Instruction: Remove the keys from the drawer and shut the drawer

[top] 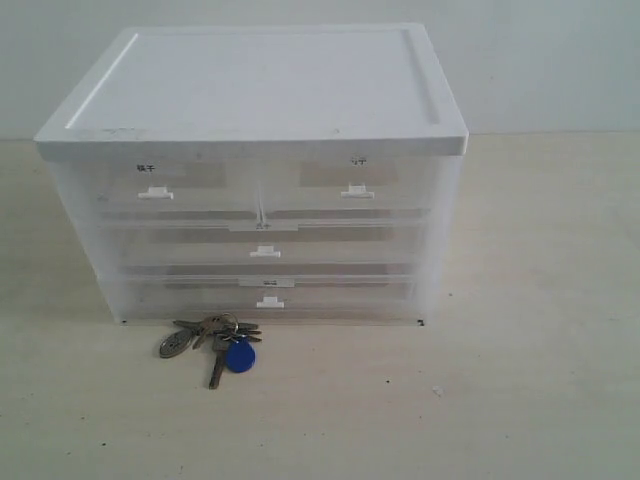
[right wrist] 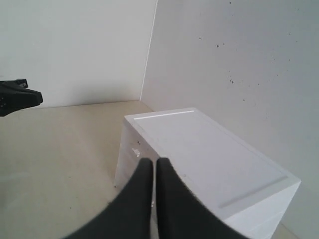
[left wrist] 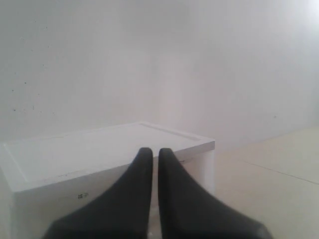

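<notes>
Okay, we see keys (top: pixel 213 332) on tabletop (top: pixel 540 390), just near-side of cabinet (top: pixel 250 90); drawer (top: pixel 350 180) shut; left end effector (left wrist: pixel 151 152) and right end effector (right wrist: pixel 151 162) closed, empty.

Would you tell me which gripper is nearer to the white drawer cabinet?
Left, by the look of it: the left gripper hangs shut lower and closer to the drawer cabinet, while the right gripper, also shut, sits farther off on the other side.
</notes>
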Robot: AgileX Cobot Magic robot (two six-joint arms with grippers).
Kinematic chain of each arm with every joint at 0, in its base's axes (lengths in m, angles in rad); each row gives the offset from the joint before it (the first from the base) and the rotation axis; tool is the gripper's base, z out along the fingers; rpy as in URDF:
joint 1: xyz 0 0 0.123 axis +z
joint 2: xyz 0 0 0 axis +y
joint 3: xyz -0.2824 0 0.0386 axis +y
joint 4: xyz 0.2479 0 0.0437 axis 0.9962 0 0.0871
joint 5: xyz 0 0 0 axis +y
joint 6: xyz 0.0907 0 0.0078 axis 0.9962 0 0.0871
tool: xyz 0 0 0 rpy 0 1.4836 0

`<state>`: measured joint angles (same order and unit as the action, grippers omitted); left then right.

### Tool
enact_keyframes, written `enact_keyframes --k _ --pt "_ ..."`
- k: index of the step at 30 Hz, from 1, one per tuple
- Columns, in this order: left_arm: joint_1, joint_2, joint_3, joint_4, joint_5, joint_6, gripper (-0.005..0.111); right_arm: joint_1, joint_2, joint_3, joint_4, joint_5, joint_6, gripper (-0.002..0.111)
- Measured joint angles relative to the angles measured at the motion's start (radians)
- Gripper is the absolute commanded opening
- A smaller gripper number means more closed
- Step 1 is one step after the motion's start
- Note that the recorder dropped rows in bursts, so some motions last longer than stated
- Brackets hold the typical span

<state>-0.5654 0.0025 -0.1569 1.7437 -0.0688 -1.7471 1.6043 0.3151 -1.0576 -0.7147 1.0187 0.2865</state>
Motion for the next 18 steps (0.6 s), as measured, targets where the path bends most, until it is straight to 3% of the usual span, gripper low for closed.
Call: enact_keyframes --k 18 --pt "0.000 0.000 0.000 -0.016 -0.064 -0.055 0.005 0.000 0.000 0.000 0.053 0.002 0.140 0.000"
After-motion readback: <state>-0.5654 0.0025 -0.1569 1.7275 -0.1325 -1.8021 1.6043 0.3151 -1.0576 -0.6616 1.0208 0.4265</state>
